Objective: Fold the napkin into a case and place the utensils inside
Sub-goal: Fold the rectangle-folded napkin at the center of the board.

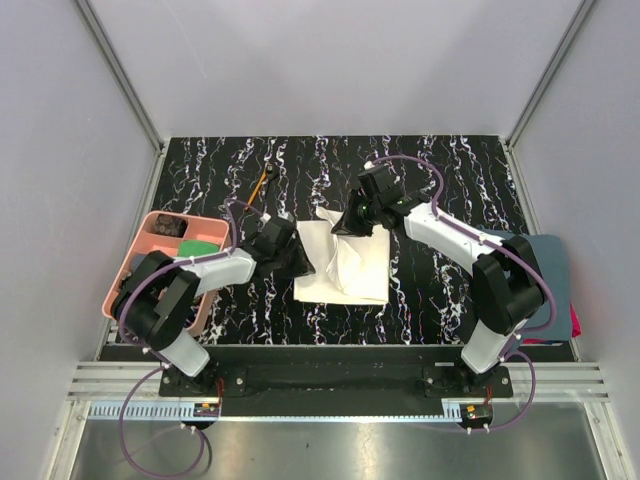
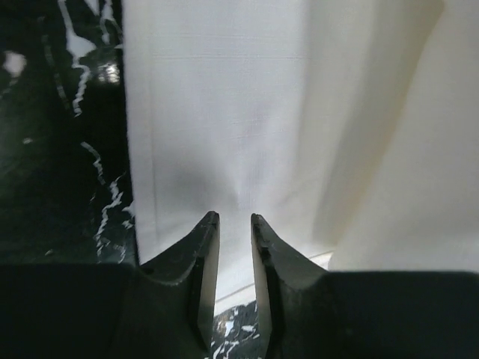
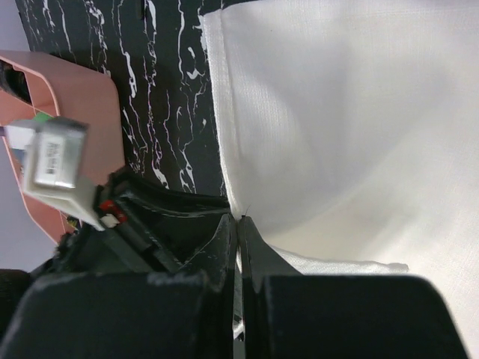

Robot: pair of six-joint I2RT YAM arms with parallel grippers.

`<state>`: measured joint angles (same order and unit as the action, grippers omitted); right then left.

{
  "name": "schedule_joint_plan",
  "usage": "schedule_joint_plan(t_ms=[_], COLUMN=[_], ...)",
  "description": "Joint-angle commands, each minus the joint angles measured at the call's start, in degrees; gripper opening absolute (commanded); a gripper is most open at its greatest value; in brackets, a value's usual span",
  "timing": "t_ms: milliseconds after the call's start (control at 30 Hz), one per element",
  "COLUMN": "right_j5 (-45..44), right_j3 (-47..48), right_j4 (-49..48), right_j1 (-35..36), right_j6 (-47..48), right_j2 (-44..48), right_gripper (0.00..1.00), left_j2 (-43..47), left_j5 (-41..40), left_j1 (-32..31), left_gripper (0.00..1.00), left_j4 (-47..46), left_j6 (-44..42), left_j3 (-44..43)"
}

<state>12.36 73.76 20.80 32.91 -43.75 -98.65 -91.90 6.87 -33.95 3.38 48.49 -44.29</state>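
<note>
1. The napkin (image 1: 345,268) lies mid-table on the black marbled table (image 1: 450,170), with a fold raised at its far edge.
2. The right gripper (image 3: 239,221) has its jaws pressed together on that far edge, pinching the cloth.
3. The left gripper (image 2: 233,221) is at the napkin's left edge. Its jaws stand a narrow slit apart and hold nothing.
4. The orange-handled stick (image 1: 262,185) lies apart from the napkin, beyond the pink tray (image 1: 150,228).

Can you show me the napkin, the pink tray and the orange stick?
napkin (image 1: 345,282): top view, on the flat lower part of the cloth.
pink tray (image 1: 127,260): top view, on its left wall.
orange stick (image 1: 261,187): top view, on its thin handle.
</note>
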Motion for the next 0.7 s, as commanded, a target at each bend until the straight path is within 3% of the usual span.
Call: schedule_joint_plan(t_ms=[0,367,667], right_j5=[2.75,5.04,4.69], right_j3=[-1.07,0.51,2.97], right_j4=[-2.34,-2.78,-4.45], right_j1=[0.49,1.63,3.22], right_j6=[-0.38,-1.25,-3.1], right_j2=[1.0,-2.24,-6.38], right_gripper=[0.0,0.0,0.0], left_j2=[6.29,-1.44,-0.74], left_j5=[-3.18,-2.66,-2.92], left_j1=[2.57,2.93,2.93], left_gripper=[0.27,0.24,0.22], left_j4=[3.13,-1.61,-3.2], left_j6=[-1.91,-1.47,-0.33], left_j3=[1.49,3.5,6.15])
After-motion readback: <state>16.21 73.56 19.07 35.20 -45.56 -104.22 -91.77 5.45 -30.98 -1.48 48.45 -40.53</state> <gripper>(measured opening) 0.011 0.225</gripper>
